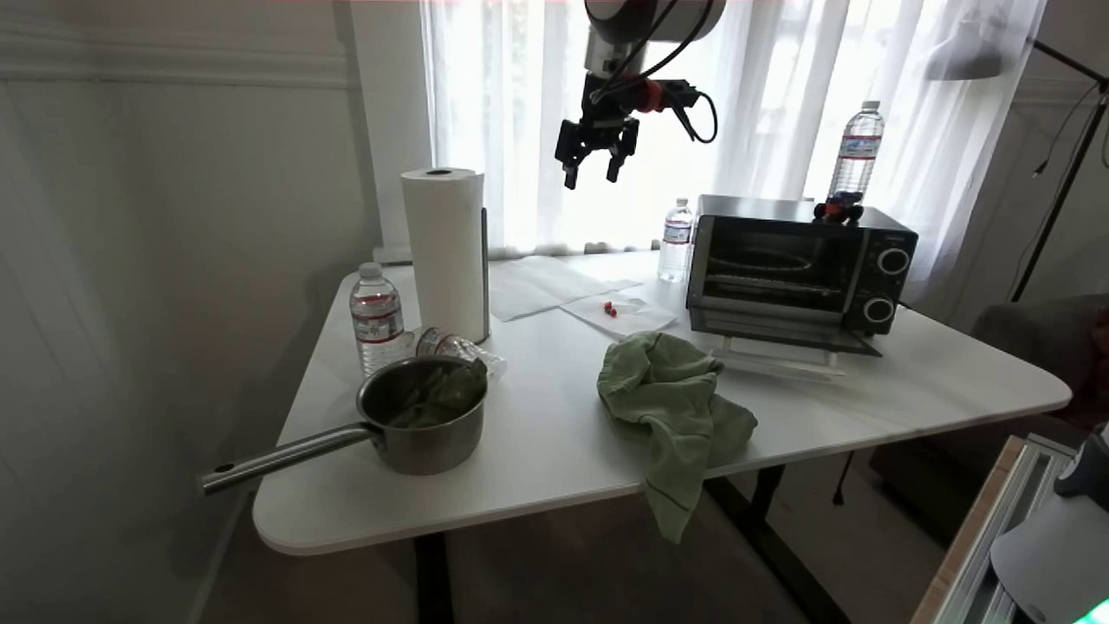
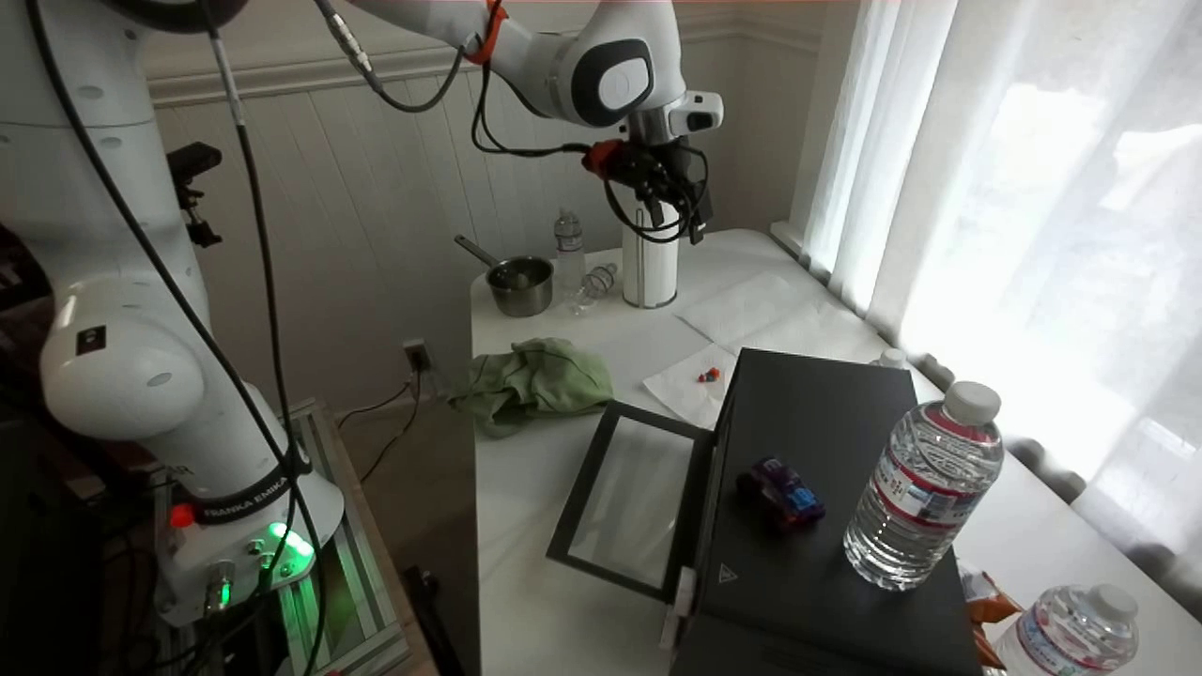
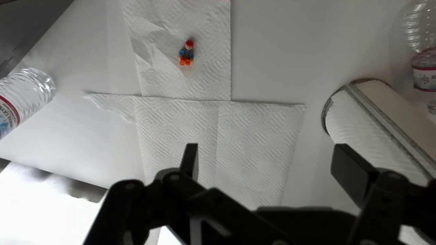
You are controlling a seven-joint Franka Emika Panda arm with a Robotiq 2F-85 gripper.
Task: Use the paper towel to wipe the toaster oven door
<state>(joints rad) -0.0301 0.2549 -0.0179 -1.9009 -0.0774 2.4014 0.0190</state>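
Wrist view shows the black two-fingered claw (image 3: 267, 162) parted, empty, above the flat white quilted paper towel (image 3: 175, 127), whose straight edge roughly parallels the finger gap.

On the white table (image 1: 546, 433), a pot (image 1: 433, 446) stands near 2 bottles (image 1: 378, 325), 1 upright and 1 on its side. Paper towels (image 3: 180, 129) lie between the towel roll (image 1: 446, 260) and the oven (image 2: 798, 582); a 3rd bottle (image 1: 676, 243) stands just beside the oven. A green cloth (image 1: 671, 407) hangs partly over the edge.
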